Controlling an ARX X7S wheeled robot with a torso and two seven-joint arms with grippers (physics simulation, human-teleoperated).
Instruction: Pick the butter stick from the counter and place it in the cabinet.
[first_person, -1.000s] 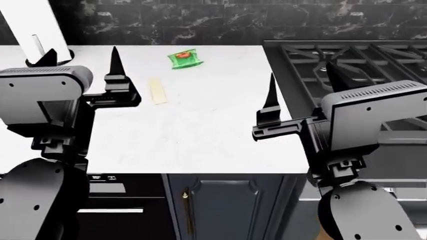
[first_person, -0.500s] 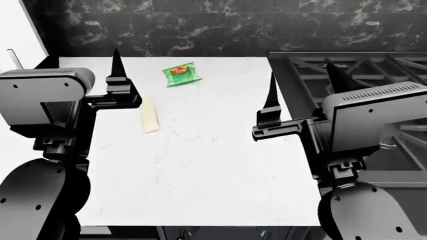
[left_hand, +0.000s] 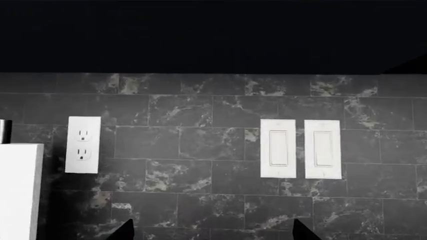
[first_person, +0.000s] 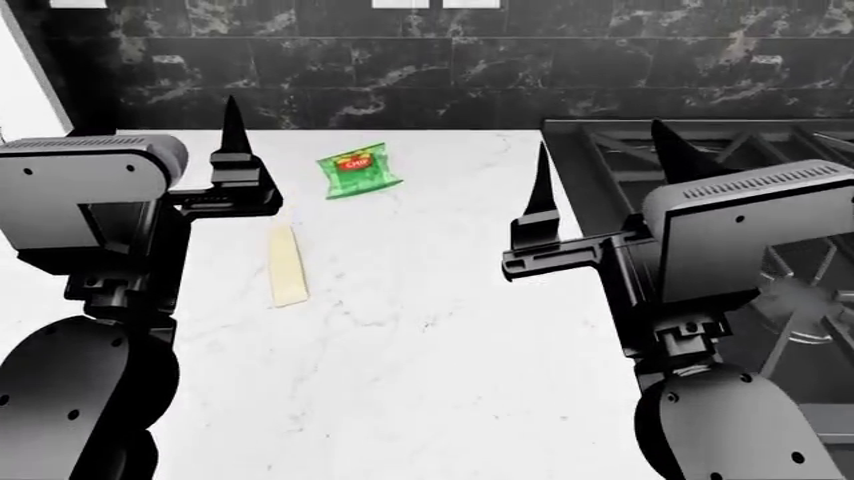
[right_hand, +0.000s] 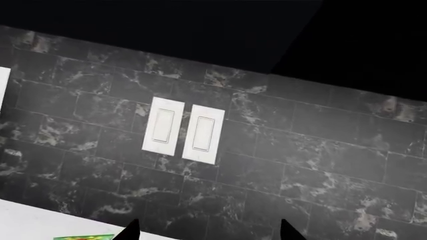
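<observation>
In the left wrist view, a dark marble-tiled backsplash (left_hand: 200, 165) is faced squarely. A white power outlet (left_hand: 83, 144) and two white rocker switches (left_hand: 300, 148) are mounted on it, and a white upright surface (left_hand: 19, 192) is cut off at one edge. Only two dark fingertips (left_hand: 123, 231) are seen, spread well apart with nothing between them. Neither the butter nor the counter is shown here.

In the head view, the butter stick (first_person: 286, 265) is found lying flat on the white counter (first_person: 427, 350), on its left half, just right of the left gripper (first_person: 160, 115). That gripper is held above the slab, its jaws parted and empty. The right gripper (first_person: 598, 165) is raised likewise, parted and empty, close to the counter's right edge beside the black stovetop (first_person: 721, 150). A green chip bag (first_person: 358, 172) lies farther back, apart from the stick. The approach step is judged to be in hand: nothing has been grasped. The next move would call for the left gripper to be pitched down and lowered over the stick. No cabinet is visible, so its place cannot be told. Nothing is seen blocking the stick.

In the right wrist view, the same switches are seen on the tiles at a tilt, with a corner of the chip bag and a strip of counter beneath. Two separated fingertips (right_hand: 130, 231) hold nothing.
</observation>
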